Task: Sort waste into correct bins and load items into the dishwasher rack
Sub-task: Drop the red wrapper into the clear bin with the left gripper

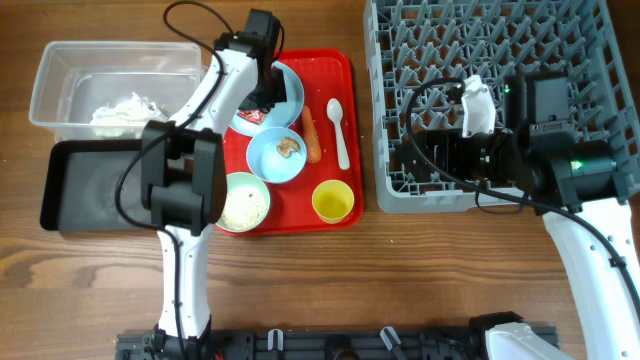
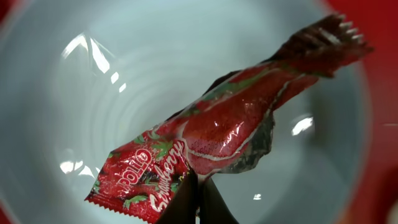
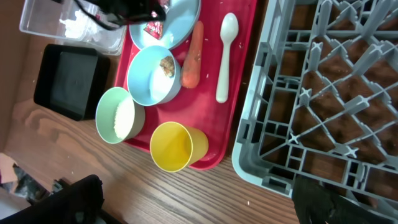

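Note:
My left gripper is shut on the edge of the red-and-white wrapper, over the light blue plate. In the overhead view it is at the plate at the back of the red tray, with the wrapper showing under it. My right gripper is open and empty, over the left part of the grey dishwasher rack. The yellow cup stands to the left of it.
The red tray also holds a blue bowl with a brown bit, a green bowl of rice, a carrot and a white spoon. The clear tub holds tissue. The black tray lies before it.

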`<state>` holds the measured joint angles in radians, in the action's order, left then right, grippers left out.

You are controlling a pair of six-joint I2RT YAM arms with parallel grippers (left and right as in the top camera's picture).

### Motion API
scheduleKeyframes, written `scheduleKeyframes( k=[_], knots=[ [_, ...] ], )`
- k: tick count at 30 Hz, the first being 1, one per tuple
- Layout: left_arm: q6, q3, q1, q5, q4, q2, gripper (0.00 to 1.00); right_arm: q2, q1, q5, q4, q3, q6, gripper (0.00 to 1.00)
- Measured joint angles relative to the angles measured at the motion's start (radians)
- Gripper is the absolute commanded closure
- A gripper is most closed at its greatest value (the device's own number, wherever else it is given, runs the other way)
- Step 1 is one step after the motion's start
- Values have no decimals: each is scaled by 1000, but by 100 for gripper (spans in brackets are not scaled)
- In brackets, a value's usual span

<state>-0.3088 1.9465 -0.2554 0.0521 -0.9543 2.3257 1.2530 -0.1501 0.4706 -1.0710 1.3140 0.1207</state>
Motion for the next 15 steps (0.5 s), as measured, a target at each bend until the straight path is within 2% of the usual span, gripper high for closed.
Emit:
scheduleKeyframes(
  k=[2,5,7,10,14,15],
  knots=[
    [-16,7,0,-14,6,-85,96,0,0,0,2,0,0,0],
    [-27,43,2,-21,12,-306,96,0,0,0,10,0,8,0],
    [-30,65,8,16,-8,-419,96,0,0,0,13,0,11,0],
    [-33,75,50,108,-49,-463,96,0,0,0,14,0,18,0],
    [-49,37,174,154,-50,-397,96,0,0,0,13,0,26,0],
    [-55,31,208,161,-46,-374,76,0,0,0,13,0,26,0]
  ],
)
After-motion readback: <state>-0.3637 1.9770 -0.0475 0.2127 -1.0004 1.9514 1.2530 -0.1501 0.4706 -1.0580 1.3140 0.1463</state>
